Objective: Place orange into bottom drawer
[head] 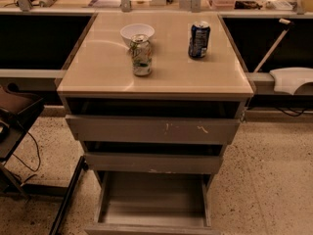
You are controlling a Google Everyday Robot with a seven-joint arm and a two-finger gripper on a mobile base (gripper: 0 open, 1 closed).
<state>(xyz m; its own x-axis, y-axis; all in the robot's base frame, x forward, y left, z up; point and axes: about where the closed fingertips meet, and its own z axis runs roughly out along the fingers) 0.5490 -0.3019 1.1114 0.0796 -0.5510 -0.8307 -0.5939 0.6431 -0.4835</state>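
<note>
The bottom drawer (151, 199) is pulled out at the foot of the cabinet, and its shallow tray shows nothing inside. The orange is almost out of view. My gripper is almost out of view too, at the upper right edge of the camera view. A thin pale rod (272, 46) slants down from the upper right towards the cabinet's right side. A white rounded body (292, 79) sits at the right edge.
On the cabinet top (98, 67) stand a white bowl (137, 32), a green-and-silver can (141, 56) and a blue can (199, 39). The two scuffed upper drawers (151, 129) (154, 163) stand slightly ajar. A dark cart (14, 114) with cables stands at the left. Speckled floor lies to the right.
</note>
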